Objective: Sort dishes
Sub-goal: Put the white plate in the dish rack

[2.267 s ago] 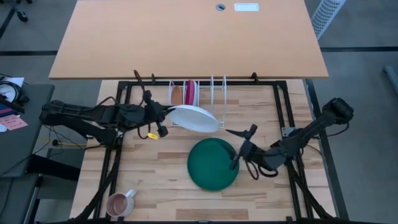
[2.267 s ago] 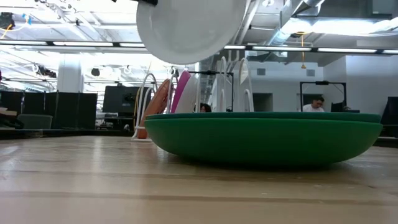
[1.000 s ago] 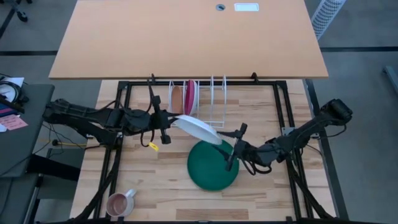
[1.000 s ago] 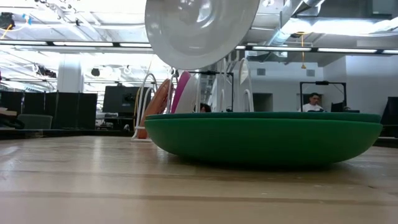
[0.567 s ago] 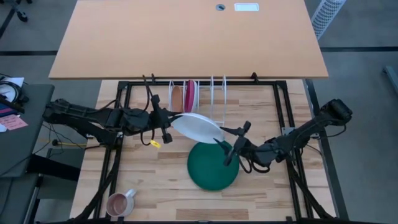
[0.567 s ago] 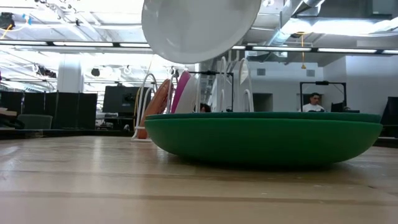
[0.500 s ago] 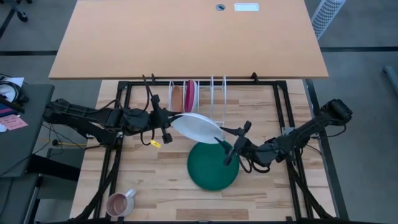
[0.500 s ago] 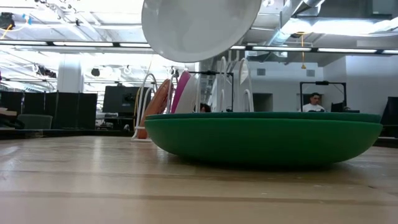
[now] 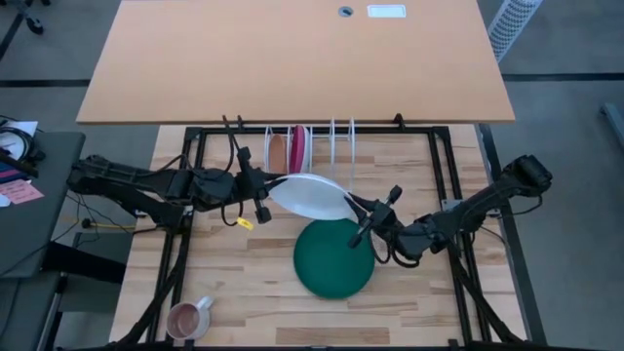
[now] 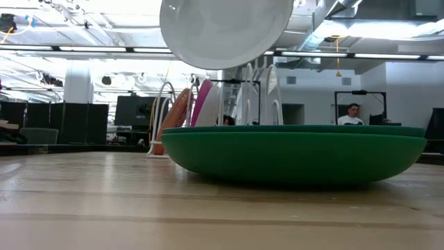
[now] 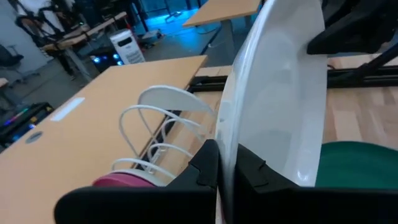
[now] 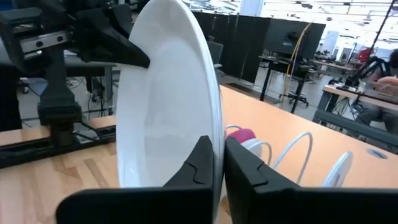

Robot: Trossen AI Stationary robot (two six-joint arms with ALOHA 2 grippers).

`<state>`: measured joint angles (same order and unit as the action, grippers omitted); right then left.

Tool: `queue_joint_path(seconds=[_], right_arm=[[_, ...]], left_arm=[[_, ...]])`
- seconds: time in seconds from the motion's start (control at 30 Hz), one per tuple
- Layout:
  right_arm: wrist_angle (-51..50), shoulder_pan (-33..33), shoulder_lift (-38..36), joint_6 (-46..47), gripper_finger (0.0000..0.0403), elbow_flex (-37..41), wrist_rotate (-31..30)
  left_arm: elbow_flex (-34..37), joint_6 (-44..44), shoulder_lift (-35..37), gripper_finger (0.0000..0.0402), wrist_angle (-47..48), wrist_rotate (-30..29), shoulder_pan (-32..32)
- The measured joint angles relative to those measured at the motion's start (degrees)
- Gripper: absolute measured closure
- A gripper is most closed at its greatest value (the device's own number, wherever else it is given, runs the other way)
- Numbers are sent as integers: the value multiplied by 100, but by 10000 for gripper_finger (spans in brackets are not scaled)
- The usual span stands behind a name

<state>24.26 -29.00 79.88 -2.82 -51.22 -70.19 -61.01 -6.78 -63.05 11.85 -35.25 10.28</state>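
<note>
A white plate [image 9: 310,198] hangs tilted in the air between the wire rack [image 9: 322,146] and the dark green plate [image 9: 334,256], which lies flat on the table. My left gripper [image 9: 265,188] is shut on its left rim and my right gripper [image 9: 357,215] on its right rim. An orange-brown plate [image 9: 278,149] and a magenta pink plate [image 9: 299,146] stand on edge in the rack's left slots. In the low view the white plate [image 10: 225,31] floats above the green plate [image 10: 295,149]. My left gripper pinches the white plate's left rim [image 11: 231,127] between its two fingers [image 11: 205,163], coming roughly level from the table's left. The plate is lifted clear and tilted. My right gripper pinches the opposite rim [image 12: 215,121] between its two fingers [image 12: 200,160], level from the table's right, one finger on each face.
A small pink mug [image 9: 188,318] stands near the table's front left corner. The rack's right slots [image 9: 343,141] hold another white plate. A large wooden desktop [image 9: 292,58] lies beyond the far edge. A person [image 10: 354,114] sits far off in the room behind.
My right gripper has moved a little toward the white plate's right rim, turned, and shut on it. My left gripper has kept its hold and rolled slightly, so the plate shows more of its face from above. The green plate has stayed put.
</note>
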Motion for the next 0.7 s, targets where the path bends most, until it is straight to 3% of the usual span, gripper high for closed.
queue_joint_path(seconds=[0.17, 0.5, 0.7], right_arm=[[-8, -21, 4, 4, 390, -2, -236], [-81, -114, 10, -148, 394, 17, -788], [-33, -401, -116, -416, 395, 22, -1397]], left_arm=[[0, 137, -2, 393, 24, 116, 0], [-4, 314, 33, 268, 142, 188, 13], [-11, 588, 63, 240, 356, 277, 15]])
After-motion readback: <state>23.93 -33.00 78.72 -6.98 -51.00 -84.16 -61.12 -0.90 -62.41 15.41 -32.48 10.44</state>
